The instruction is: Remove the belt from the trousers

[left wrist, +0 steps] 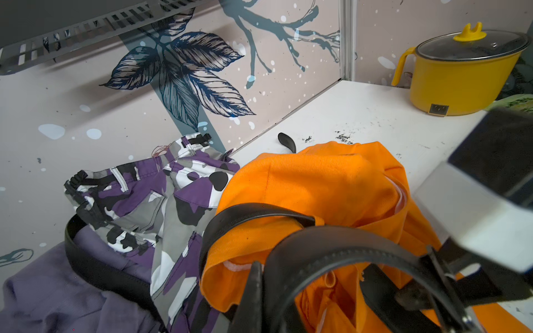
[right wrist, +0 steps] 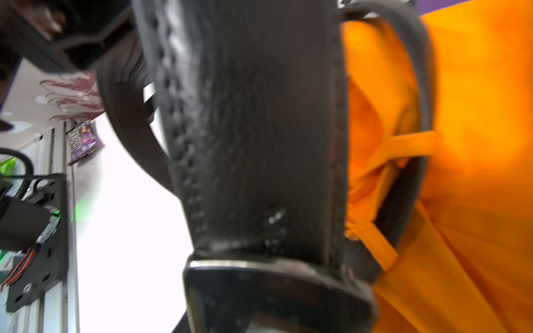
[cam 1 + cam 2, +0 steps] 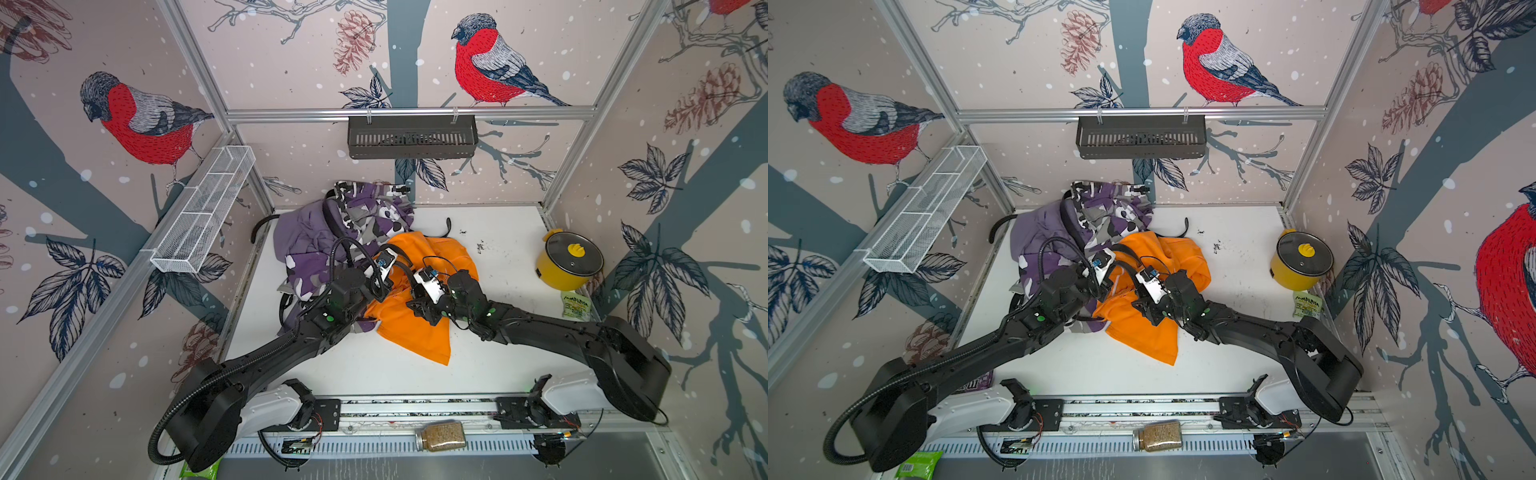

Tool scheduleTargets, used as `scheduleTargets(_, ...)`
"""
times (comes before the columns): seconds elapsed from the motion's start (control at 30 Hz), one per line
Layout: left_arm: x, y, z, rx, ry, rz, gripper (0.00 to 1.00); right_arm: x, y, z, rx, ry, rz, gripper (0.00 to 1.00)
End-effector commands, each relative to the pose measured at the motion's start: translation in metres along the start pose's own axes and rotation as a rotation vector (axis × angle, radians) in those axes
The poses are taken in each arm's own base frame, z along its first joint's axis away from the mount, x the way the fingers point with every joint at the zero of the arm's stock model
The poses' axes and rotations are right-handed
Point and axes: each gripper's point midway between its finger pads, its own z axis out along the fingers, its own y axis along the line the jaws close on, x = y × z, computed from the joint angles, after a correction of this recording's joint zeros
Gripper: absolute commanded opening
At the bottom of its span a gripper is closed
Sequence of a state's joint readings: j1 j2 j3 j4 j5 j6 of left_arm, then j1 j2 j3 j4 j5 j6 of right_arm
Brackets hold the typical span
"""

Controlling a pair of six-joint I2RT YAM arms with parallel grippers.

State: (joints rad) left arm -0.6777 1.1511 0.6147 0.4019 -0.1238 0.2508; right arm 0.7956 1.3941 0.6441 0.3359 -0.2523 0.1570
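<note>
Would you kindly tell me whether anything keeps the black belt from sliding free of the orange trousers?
Yes: the right wrist view shows the black belt threaded under a belt loop of the orange trousers.

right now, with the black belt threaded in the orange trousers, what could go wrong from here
1. The black leather belt passes under an orange belt loop, so a pull may drag the bright orange cloth trousers along instead of freeing the belt.
2. Those trousers overlap the purple camouflage trousers, which could shift too.
3. A second black belt lies in the pile and might be grabbed by mistake.
</note>
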Motion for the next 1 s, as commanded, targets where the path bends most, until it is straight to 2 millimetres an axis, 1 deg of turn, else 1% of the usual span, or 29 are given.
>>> scheduleTargets(0.0,-0.014,0.035,-0.007,-0.187,-0.04,-0.036,0.0,0.008,-0.023,-0.008,0.101,0.026,0.036,0.02)
scheduleTargets(0.03,-0.014,0.041,-0.009,-0.216,-0.036,-0.032,0.0,0.01,-0.025,-0.011,0.103,0.036,0.03,0.01)
scheduleTargets(0.17,-0.007,0.076,-0.019,-0.328,-0.018,-0.08,0.0,0.031,-0.034,-0.021,0.096,0.114,0.024,0.0)
scheduleTargets(0.23,-0.004,0.077,-0.02,-0.315,-0.007,-0.084,0.0,0.034,-0.034,-0.026,0.077,0.134,0.012,0.0)
scheduleTargets(0.3,0.0,0.058,-0.016,-0.206,0.028,-0.055,0.0,0.034,-0.037,-0.031,0.062,0.162,-0.006,0.0)
scheduleTargets(0.4,0.012,0.051,-0.018,-0.19,0.062,-0.076,0.0,0.035,-0.045,-0.039,0.048,0.199,-0.016,0.0)
scheduleTargets(0.47,0.016,0.049,-0.021,-0.185,0.065,-0.067,0.0,0.038,-0.05,-0.04,0.056,0.227,-0.013,0.0)
scheduleTargets(0.57,0.028,0.059,-0.018,-0.257,0.107,-0.059,0.0,0.032,-0.048,-0.035,0.013,0.221,0.011,0.0)
scheduleTargets(0.67,0.05,0.084,-0.014,-0.431,0.231,-0.112,0.0,0.024,-0.06,-0.032,0.062,0.207,0.025,0.0)
scheduleTargets(0.7,0.059,0.089,-0.01,-0.464,0.281,-0.116,0.03,0.019,-0.063,-0.034,0.071,0.192,0.027,0.0)
scheduleTargets(0.77,0.066,0.088,0.001,-0.454,0.351,-0.137,0.43,0.004,-0.069,-0.038,0.093,0.153,0.038,0.0)
scheduleTargets(0.8,0.065,0.086,0.004,-0.439,0.372,-0.155,0.57,-0.006,-0.073,-0.042,0.104,0.13,0.041,0.0)
scheduleTargets(0.83,0.059,0.083,0.007,-0.418,0.365,-0.17,0.65,-0.014,-0.077,-0.045,0.122,0.115,0.048,0.0)
scheduleTargets(0.87,0.049,0.082,0.009,-0.392,0.341,-0.187,0.76,-0.025,-0.08,-0.049,0.128,0.095,0.052,0.0)
scheduleTargets(0.9,0.035,0.082,0.009,-0.376,0.306,-0.206,0.93,-0.035,-0.083,-0.053,0.137,0.078,0.058,0.0)
scheduleTargets(0.93,0.02,0.082,0.008,-0.354,0.273,-0.218,0.97,-0.045,-0.087,-0.057,0.149,0.063,0.061,0.0)
scheduleTargets(0.97,0.002,0.078,0.008,-0.306,0.226,-0.226,1.0,-0.054,-0.09,-0.062,0.156,0.052,0.067,0.0)
